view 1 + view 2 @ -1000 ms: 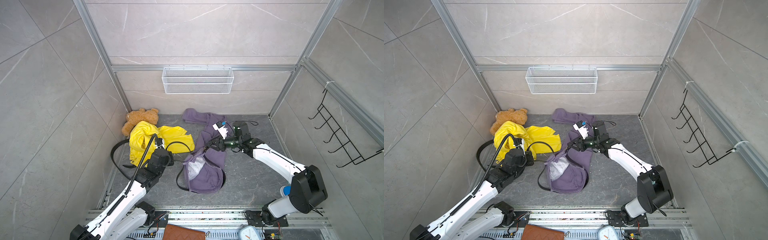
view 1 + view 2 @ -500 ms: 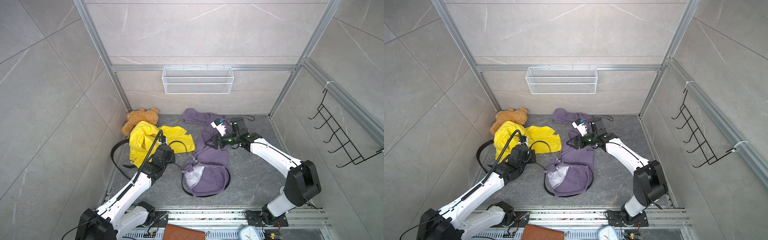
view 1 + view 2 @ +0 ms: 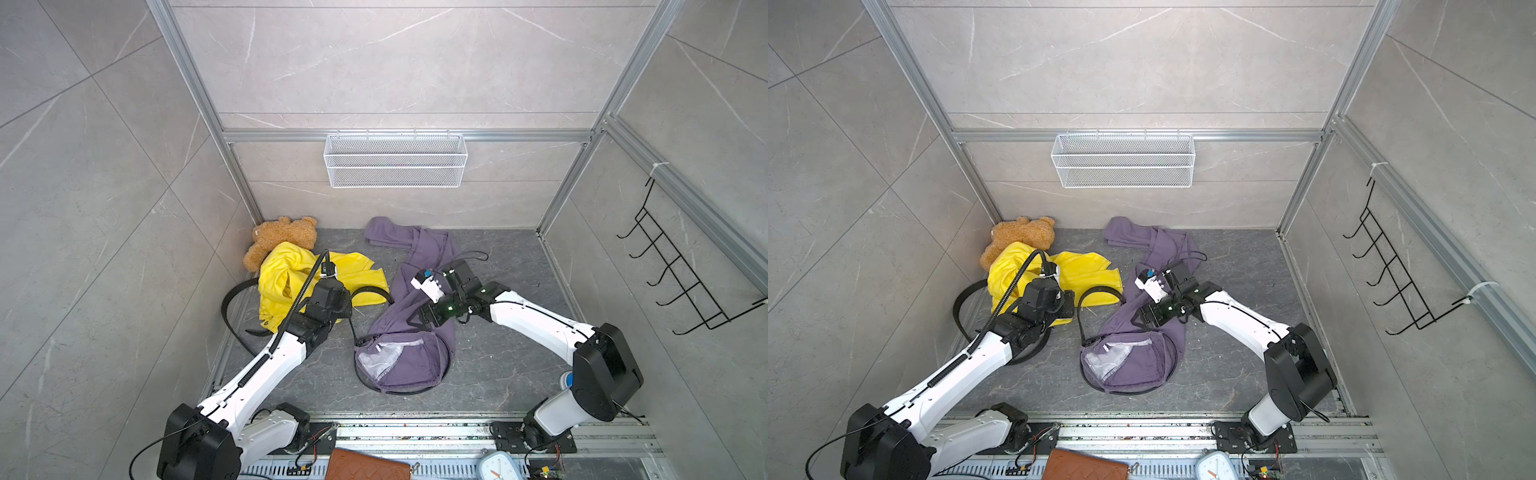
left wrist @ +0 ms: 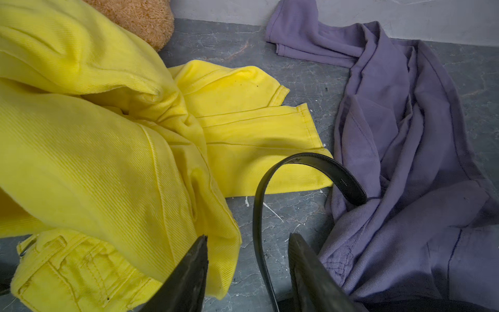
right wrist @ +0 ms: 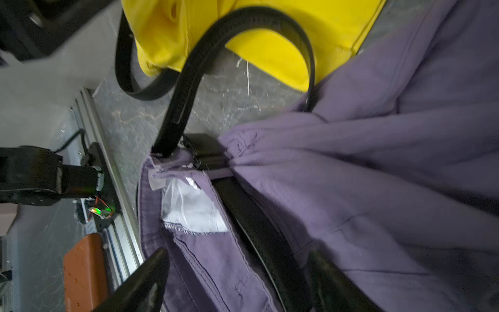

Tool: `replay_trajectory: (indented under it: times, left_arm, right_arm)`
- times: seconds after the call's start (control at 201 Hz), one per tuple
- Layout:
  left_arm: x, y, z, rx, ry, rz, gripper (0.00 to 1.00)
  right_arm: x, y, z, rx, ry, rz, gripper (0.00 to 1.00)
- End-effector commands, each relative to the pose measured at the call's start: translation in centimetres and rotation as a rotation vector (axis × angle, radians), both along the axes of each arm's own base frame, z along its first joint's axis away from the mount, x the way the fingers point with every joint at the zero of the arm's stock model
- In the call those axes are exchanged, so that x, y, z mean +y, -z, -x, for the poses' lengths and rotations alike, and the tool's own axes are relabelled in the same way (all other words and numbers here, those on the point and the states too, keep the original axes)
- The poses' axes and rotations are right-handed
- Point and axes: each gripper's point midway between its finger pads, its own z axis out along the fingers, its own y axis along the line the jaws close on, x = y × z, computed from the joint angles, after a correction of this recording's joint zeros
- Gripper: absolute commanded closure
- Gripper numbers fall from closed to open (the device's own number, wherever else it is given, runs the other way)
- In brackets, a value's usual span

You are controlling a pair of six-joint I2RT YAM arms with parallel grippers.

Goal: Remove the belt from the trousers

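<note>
Both let go just now! Our left gripper (image 4: 248, 236) and right gripper (image 5: 239, 252) gape empty; the belt (image 4: 310, 160) still rings the trousers (image 3: 419, 361) at centre, tail arching left. We must regrip.

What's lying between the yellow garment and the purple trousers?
A loop of black belt arches over bare floor there, clearest in the left wrist view.

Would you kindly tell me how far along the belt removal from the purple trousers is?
Done: a loop of the belt stands pulled out beside the purple trousers. In hand: nothing gripped; the left gripper is open around that strap, the right gripper open over the waistband. Left: the belt still rings the waistband.
</note>
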Motion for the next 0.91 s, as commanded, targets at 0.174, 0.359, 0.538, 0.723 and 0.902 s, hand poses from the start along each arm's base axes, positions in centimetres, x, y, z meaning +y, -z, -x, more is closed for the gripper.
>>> replay_trajectory:
  times: [0.174, 0.359, 0.538, 0.723, 0.902]
  left_arm:
    - [-2.6, -1.6, 0.3, -0.010, 0.075, 0.093, 0.47]
    - [-2.8, -2.1, 0.3, -0.024, 0.094, 0.099, 0.46]
    - [-2.8, -2.4, 0.6, -0.030, 0.109, 0.090, 0.46]
    - [-4.0, -3.1, 0.7, -0.043, 0.175, 0.121, 0.45]
    - [-8.0, -5.8, 1.0, -0.064, 0.401, 0.196, 0.40]
  right_arm:
    - [-1.4, 6.1, 2.2, -0.048, -0.034, 0.301, 0.17]
    - [-0.1, 8.6, 2.0, -0.121, -0.114, 0.407, 0.22]
    - [0.8, 9.6, 0.9, -0.222, -0.155, 0.423, 0.41]
    - [1.5, 5.1, 0.0, -0.517, -0.187, 0.326, 0.89]
    - [0.3, -3.4, -1.7, -0.903, -0.104, 0.276, 1.00]
